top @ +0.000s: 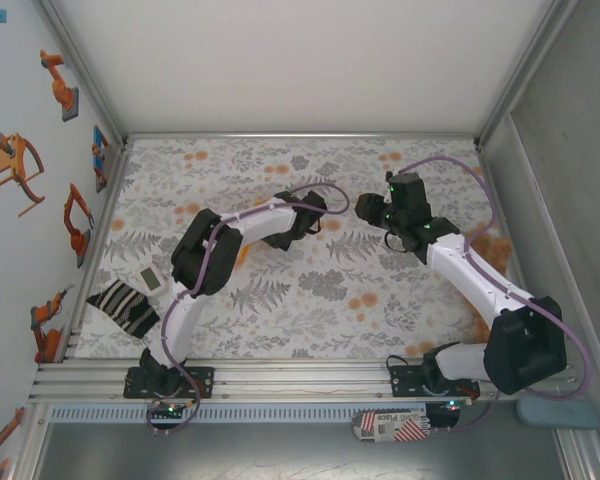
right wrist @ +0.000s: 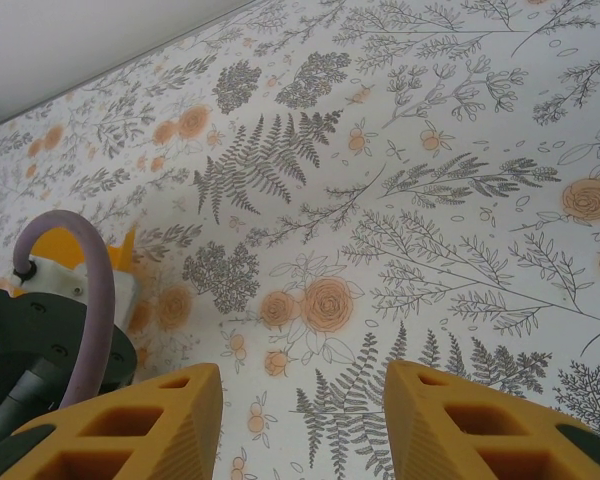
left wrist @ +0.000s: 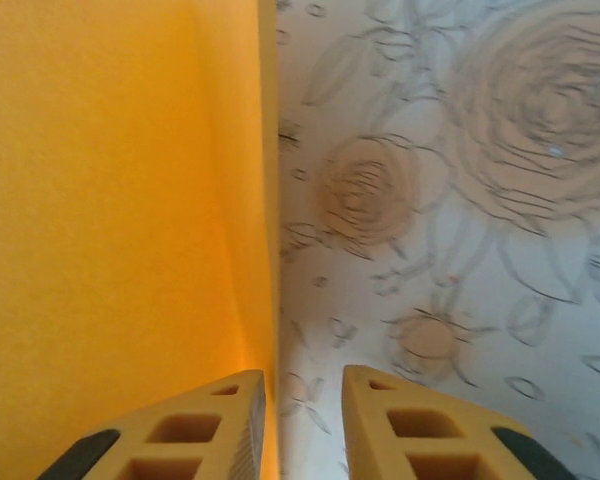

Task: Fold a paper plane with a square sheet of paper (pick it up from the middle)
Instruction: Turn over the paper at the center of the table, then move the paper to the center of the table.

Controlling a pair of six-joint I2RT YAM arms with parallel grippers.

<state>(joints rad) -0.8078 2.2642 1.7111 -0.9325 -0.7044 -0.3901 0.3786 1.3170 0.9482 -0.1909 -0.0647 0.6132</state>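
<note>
top: square sheet of paper [top: 242,252] mostly under left arm [top: 215,250], orange sliver showing | L wrist: left gripper [left wrist: 302,385] narrowly apart, nothing pinched, sheet edge beside one finger | R wrist: right gripper [right wrist: 305,385] mid-open, empty, over cloth [right wrist: 430,200] | prog: early, no dart yet

The surface [top: 310,300] is covered by a cloth [right wrist: 430,120] printed with grey ferns and small orange flowers. Behind it stands a plain white back wall [top: 300,60]. The pale left wall [top: 20,230] carries orange stickers [top: 60,85] of robot arms, and the right wall [top: 580,150] is grey. An aluminium rail [top: 300,380] runs along the near edge. The light is soft and even.
</note>
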